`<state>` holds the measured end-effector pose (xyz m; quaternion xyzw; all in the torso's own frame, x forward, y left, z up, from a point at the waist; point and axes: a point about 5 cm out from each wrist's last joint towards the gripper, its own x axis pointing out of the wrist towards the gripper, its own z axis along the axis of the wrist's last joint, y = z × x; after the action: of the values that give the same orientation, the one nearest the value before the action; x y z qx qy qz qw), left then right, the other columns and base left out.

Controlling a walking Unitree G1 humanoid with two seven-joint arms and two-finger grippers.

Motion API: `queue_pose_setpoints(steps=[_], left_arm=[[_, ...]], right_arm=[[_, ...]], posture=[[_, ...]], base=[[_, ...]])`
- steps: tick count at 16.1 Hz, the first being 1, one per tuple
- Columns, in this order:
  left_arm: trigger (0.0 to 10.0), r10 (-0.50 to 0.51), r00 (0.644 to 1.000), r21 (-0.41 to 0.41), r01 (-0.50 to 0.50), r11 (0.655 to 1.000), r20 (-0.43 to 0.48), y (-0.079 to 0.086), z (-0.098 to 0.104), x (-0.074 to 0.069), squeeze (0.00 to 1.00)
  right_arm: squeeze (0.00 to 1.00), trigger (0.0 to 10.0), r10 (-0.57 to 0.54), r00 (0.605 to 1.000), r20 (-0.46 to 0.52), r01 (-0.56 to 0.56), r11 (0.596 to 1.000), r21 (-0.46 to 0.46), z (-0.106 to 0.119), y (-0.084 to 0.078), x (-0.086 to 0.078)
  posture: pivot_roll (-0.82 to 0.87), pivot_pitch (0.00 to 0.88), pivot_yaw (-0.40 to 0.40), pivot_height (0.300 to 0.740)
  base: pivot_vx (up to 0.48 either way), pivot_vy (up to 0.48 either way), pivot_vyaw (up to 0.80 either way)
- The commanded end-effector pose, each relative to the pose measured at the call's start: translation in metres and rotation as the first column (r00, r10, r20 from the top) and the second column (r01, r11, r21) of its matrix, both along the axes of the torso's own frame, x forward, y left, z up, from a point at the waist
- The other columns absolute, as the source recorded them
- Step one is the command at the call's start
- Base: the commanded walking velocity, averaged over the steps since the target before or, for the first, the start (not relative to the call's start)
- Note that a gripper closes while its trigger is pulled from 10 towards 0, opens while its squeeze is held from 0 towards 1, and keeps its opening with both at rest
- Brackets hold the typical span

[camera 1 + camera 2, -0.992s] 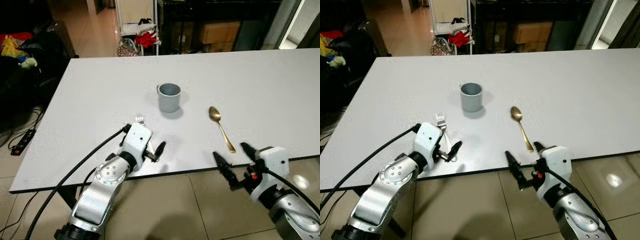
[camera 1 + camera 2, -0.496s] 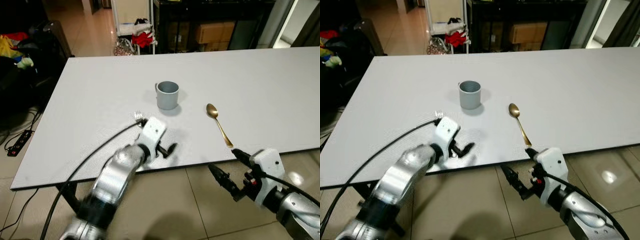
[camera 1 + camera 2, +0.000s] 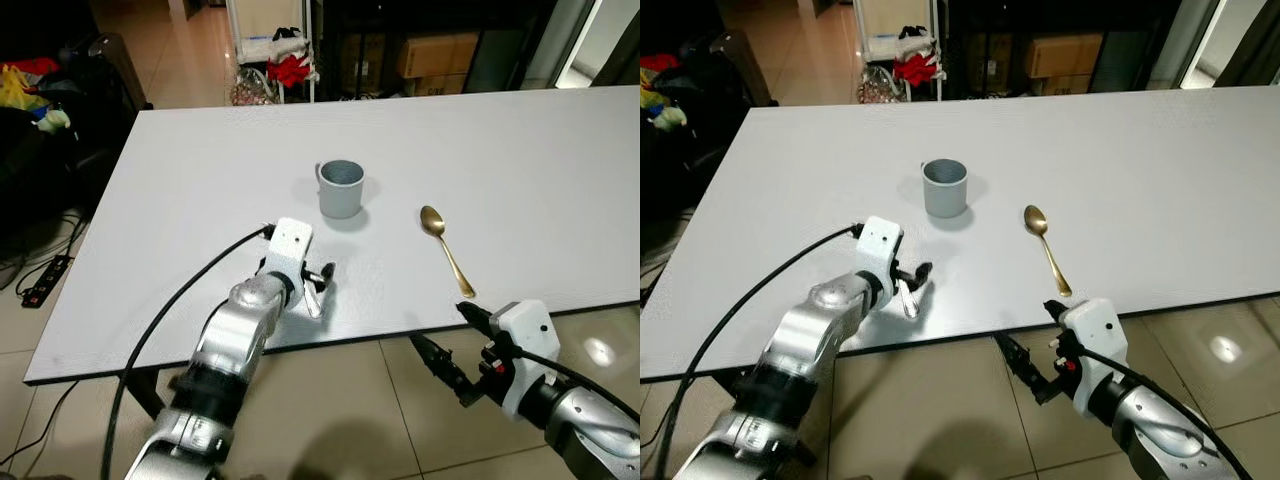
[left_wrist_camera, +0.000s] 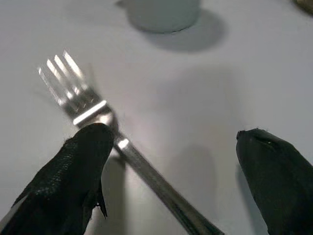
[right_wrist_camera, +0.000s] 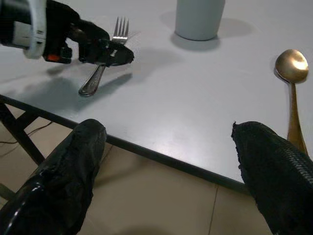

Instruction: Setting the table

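At about 9 o'clock from the scene's centre, the left claw (image 3: 315, 288) hovers low over the white tabletop (image 3: 520, 150) near its front edge, fingers spread wide on either side of a silver fork (image 4: 98, 125). In the left wrist view one fingertip (image 4: 90, 147) is above the fork just behind the tines, while the other stands clear of the handle. The fork lies flat, tines pointing toward the far side of the tabletop. At roughly 1 o'clock from the left claw stands a grey mug (image 3: 340, 188), upright and apart from the fork. At 3 o'clock from the mug lies a gold spoon (image 3: 446, 250), bowl toward the far side, handle reaching the front edge. At 5 o'clock, below and in front of that edge, the right claw (image 3: 455, 345) hangs over the tiled floor (image 3: 350, 420), fingers wide apart and holding nothing.
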<state>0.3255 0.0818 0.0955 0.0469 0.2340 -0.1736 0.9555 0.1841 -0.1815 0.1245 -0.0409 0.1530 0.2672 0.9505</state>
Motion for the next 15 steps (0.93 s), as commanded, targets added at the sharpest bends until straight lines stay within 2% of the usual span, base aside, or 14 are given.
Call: queue_pose_setpoints(steps=[1, 2, 3, 4, 5, 8, 15], left_arm=[[10.0, 0.024, 0.999, 0.004, -0.024, 1.0, -0.021, 0.001, -0.002, 0.003, 0.0], [10.0, 0.037, 0.998, 0.004, -0.037, 0.999, -0.044, 0.001, -0.004, 0.005, 0.0], [6.9, 0.034, 0.995, -0.025, -0.037, 0.999, -0.094, -0.002, -0.008, 0.005, 0.0], [4.3, 0.046, 0.992, -0.026, -0.049, 0.998, -0.114, -0.002, -0.009, 0.005, 0.0], [0.2, 0.067, 0.99, -0.002, -0.068, 0.998, -0.125, 0.0, -0.012, 0.006, 0.0], [0.0, 0.138, 0.981, 0.026, -0.136, 0.99, -0.138, 0.006, -0.014, 0.01, 0.0], [0.0, 0.182, 0.972, 0.069, -0.174, 0.982, -0.149, 0.018, -0.016, 0.013, 0.0]], right_arm=[[0.0, 10.0, 0.014, 1.0, 0.011, -0.014, 1.0, -0.012, 0.005, 0.002, 0.0], [0.0, 10.0, 0.023, 1.0, 0.01, -0.023, 1.0, -0.015, 0.005, 0.003, 0.0], [0.0, 10.0, 0.036, 0.999, 0.013, -0.036, 0.999, -0.018, 0.006, 0.005, 0.001], [0.0, 10.0, 0.04, 0.999, 0.016, -0.039, 0.999, -0.017, 0.007, 0.007, 0.001], [0.0, 10.0, 0.047, 0.999, 0.019, -0.046, 0.999, -0.016, 0.008, 0.008, 0.0], [0.0, 10.0, 0.062, 0.998, 0.012, -0.062, 0.998, -0.021, 0.008, 0.011, -0.002], [0.0, 10.0, 0.093, 0.996, 0.001, -0.093, 0.995, -0.039, 0.007, 0.008, -0.002]], posture=[[-0.06, 0.014, 0.047, 0.74], [-0.06, 0.012, 0.05, 0.74], [-0.06, 0.01, 0.055, 0.74], [-0.06, 0.008, 0.061, 0.74], [-0.06, 0.008, 0.064, 0.74], [-0.06, 0.006, 0.07, 0.74], [-0.05, 0.005, 0.074, 0.74]], base=[[0.0, 0.0, 0.0], [0.0, 0.0, 0.0], [0.0, 0.0, 0.0], [0.0, 0.0, 0.0], [0.0, 0.0, 0.0], [0.0, 0.0, 0.0], [0.0, 0.0, 0.0]])
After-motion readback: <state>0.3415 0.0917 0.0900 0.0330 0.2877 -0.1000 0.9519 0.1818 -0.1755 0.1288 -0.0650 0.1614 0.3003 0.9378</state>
